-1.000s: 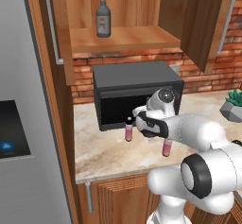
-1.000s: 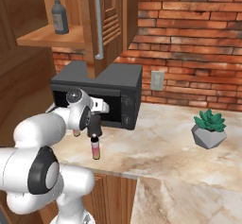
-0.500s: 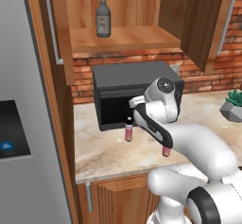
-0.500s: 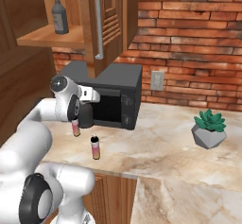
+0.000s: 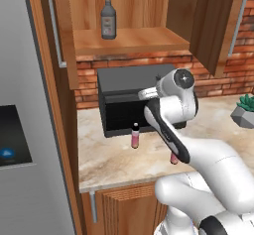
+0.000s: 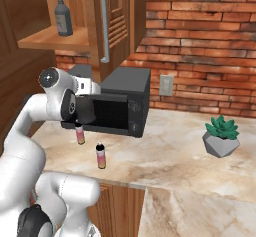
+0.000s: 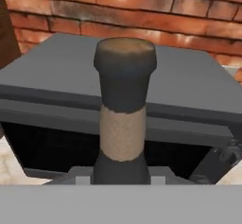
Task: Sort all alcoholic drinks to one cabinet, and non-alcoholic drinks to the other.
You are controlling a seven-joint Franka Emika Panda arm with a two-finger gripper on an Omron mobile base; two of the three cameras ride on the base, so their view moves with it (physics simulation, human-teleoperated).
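Fingers clamped on dark bottle (image 7: 124, 119) (thin neck, dark cap), held upright before microwave (image 6: 125, 103). Two pink bottles (image 6: 101, 156) stood near counter (image 6: 190, 166) front edge. Clear-grey bottle (image 5: 108, 17) stood on cabinet shelf (image 5: 131, 39).

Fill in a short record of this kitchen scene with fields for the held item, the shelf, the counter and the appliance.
Held item: dark thin-necked bottle, gripped by the gripper
Shelf: clear-grey liquor bottle with red cap upright in the open wood cabinet
Counter: two small pink bottles with black caps, standing apart on the marble counter
Appliance: black microwave against the brick wall
Also: potted succulent on the counter
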